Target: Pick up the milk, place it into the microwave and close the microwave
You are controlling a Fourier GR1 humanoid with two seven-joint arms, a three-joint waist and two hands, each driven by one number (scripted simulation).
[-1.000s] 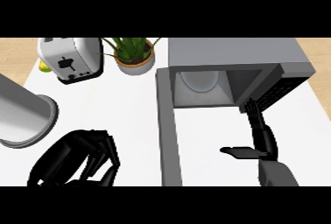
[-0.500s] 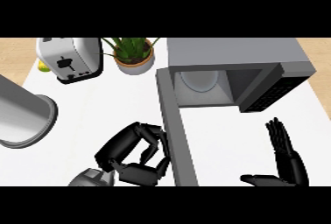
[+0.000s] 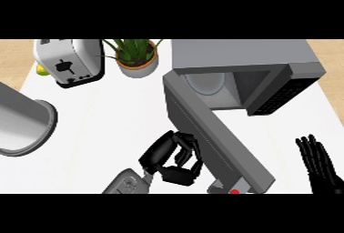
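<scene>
Two black hands show over the white counter (image 3: 101, 118). The left hand (image 3: 171, 157) sits close to the counter's front edge, a little left of its middle, on a grey forearm that comes up from the lower edge. Its fingers (image 3: 183, 141) are curled in toward the palm with the thumb tucked beneath, and nothing can be seen inside the curl. The knuckles lie against or just beside the outer face of the door (image 3: 222, 141); I cannot tell whether they touch it. The right hand (image 3: 321, 166) is near the front right corner, well apart from the door, with its fingers straight, close together and pointing toward the back edge, holding nothing. The door stands partly open, swung out toward the front edge from the left side of the microwave (image 3: 242, 54), which stands at the back right corner. A small red mark (image 3: 234, 191) shows at the door's near end. Inside the oven is a pale round shape (image 3: 205, 84); I cannot tell whether it is the milk or the oven's own plate, and the milk cannot be made out anywhere else. The dark control panel (image 3: 282, 98) has rows of buttons, but no writing can be read. A potted plant (image 3: 134, 57) and a toaster (image 3: 67, 61) stand along the back edge, and a large metal pot (image 3: 23, 120) is at the left edge.
</scene>
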